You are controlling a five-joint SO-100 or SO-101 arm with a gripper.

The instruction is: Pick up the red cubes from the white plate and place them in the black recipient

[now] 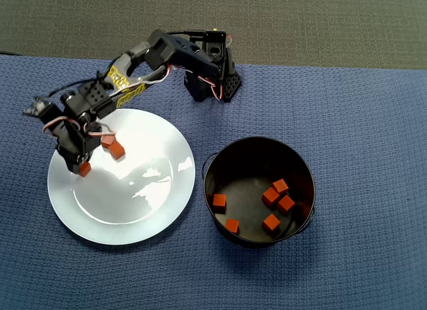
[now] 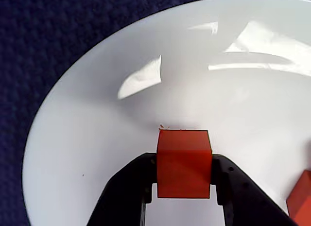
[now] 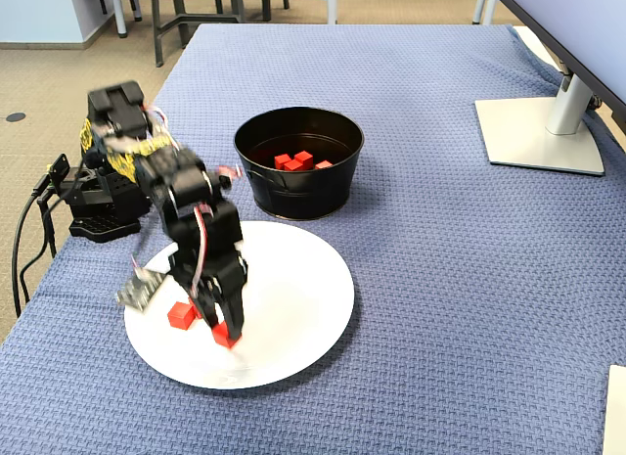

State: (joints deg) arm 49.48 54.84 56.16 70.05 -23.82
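Observation:
The white plate (image 1: 133,210) lies at the left on the blue cloth. My gripper (image 1: 83,167) hangs over the plate's left part, shut on one red cube (image 2: 183,163), which sits between the two black fingers (image 2: 141,182) at or just above the plate. The held cube also shows in the fixed view (image 3: 225,335) with the gripper (image 3: 227,333) around it. Two loose red cubes (image 1: 113,146) lie on the plate beside the gripper; one shows at the wrist view's right edge (image 2: 301,199). The black pot (image 1: 303,170) stands right of the plate and holds several red cubes (image 1: 271,222).
The arm's black base (image 1: 213,77) stands behind the plate at the cloth's far edge. A monitor foot (image 3: 538,132) sits at the far right in the fixed view. The pot's thin handle (image 1: 205,165) faces the plate.

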